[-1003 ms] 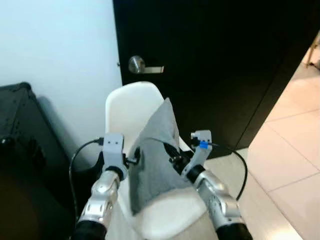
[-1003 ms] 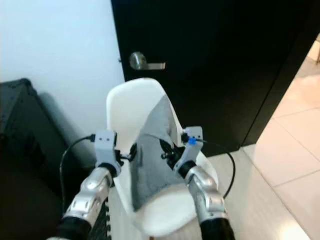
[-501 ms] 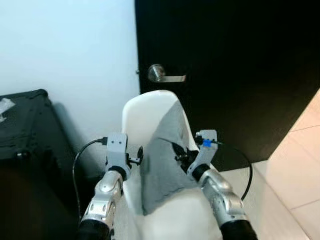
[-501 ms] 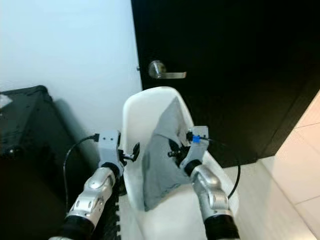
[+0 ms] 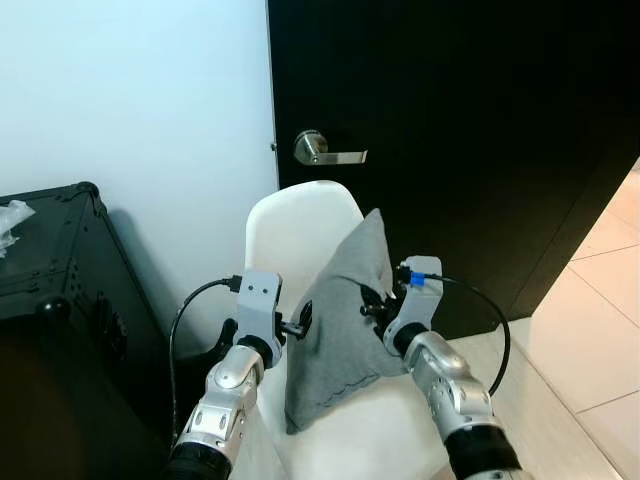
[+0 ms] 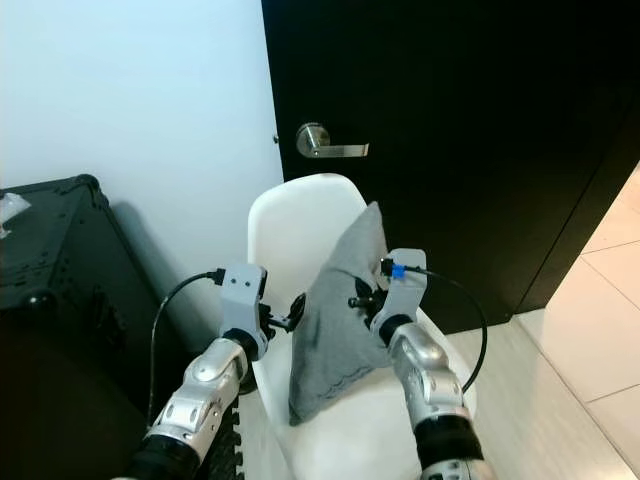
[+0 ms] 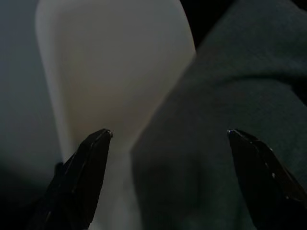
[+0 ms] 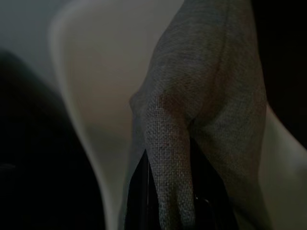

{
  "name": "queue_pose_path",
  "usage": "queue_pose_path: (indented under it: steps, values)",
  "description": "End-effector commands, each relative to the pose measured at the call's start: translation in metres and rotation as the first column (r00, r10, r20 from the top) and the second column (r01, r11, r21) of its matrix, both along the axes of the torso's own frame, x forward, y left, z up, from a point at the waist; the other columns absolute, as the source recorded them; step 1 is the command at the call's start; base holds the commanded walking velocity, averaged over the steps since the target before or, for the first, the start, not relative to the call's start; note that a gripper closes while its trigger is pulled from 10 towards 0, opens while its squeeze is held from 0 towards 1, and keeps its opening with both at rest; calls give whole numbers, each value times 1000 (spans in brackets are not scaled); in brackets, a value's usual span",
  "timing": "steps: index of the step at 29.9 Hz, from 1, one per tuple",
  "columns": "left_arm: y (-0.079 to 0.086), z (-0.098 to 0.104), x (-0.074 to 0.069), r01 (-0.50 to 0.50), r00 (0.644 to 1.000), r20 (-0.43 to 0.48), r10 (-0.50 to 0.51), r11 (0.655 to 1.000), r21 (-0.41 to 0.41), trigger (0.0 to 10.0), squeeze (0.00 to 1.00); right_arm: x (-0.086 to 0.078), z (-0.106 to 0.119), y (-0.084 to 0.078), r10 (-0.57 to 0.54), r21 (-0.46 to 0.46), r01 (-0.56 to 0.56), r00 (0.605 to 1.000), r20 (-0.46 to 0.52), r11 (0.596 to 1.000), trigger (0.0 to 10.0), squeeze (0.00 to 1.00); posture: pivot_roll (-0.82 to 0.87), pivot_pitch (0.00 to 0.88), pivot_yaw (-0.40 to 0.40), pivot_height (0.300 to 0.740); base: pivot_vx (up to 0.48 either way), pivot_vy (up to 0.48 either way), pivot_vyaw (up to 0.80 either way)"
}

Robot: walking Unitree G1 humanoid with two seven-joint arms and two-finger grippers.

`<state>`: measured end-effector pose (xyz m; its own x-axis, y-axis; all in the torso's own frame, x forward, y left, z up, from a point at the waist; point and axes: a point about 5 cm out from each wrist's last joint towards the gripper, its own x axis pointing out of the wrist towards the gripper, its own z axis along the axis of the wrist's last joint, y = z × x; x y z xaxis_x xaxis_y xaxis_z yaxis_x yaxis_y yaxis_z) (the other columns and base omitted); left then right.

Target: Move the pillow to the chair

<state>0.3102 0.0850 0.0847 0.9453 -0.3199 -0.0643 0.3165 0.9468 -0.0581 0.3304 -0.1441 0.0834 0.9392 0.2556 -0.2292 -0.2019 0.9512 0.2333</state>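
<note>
A grey pillow [image 5: 340, 320] stands on edge on the seat of a white shell chair [image 5: 295, 215], its top corner leaning towards the right side. My right gripper [image 5: 372, 305] is shut on a fold of the pillow [image 8: 201, 96] at its right side; the dark fingers [image 8: 144, 191] sit under the pinched cloth. My left gripper [image 7: 168, 134] is open at the pillow's left edge, with the pillow [image 7: 230, 120] and the chair back [image 7: 110, 72] both showing between its spread fingers. In the eye views, this left gripper [image 6: 295, 310] is level with the pillow's middle.
A black door with a silver lever handle [image 5: 318, 150] is right behind the chair. A black case [image 5: 50, 270] stands against the white wall at the left. Pale floor tiles [image 5: 600, 340] open to the right.
The camera has swung and steadied. The pillow's top corner has tipped to the right, away from the chair back. My left gripper has come in closer to the pillow's left edge.
</note>
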Motion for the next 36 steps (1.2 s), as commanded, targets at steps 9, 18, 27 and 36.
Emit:
queue_pose_path:
  steps: [9, 18, 27, 36]
  values:
    - [9, -3, -2, -29, 1000, -8, 29, 999, 37, 10000, 0, 9, 1, 14, 39, -19, -39, 999, -21, 999, 10000, 0, -67, 44, 21, 625, 0, 0, 0]
    - [18, -2, -2, -92, 996, 1, 92, 994, 54, 10000, 0, 19, -3, 15, -3, -116, -5, 998, -69, 993, 10000, 0, -54, 58, 18, 580, 0, 0, 0]
    - [20, -4, -6, -103, 995, -3, 103, 993, 65, 10000, 0, 14, -23, 17, 33, -229, -82, 977, -209, 970, 10000, 0, -48, 69, 15, 575, 0, 0, 0]
    - [18, -4, -5, -103, 995, -5, 104, 993, 65, 10000, 0, 13, -24, 19, 96, -263, -150, 973, -209, 953, 10000, 0, -55, 64, 15, 575, 0, 0, 0]
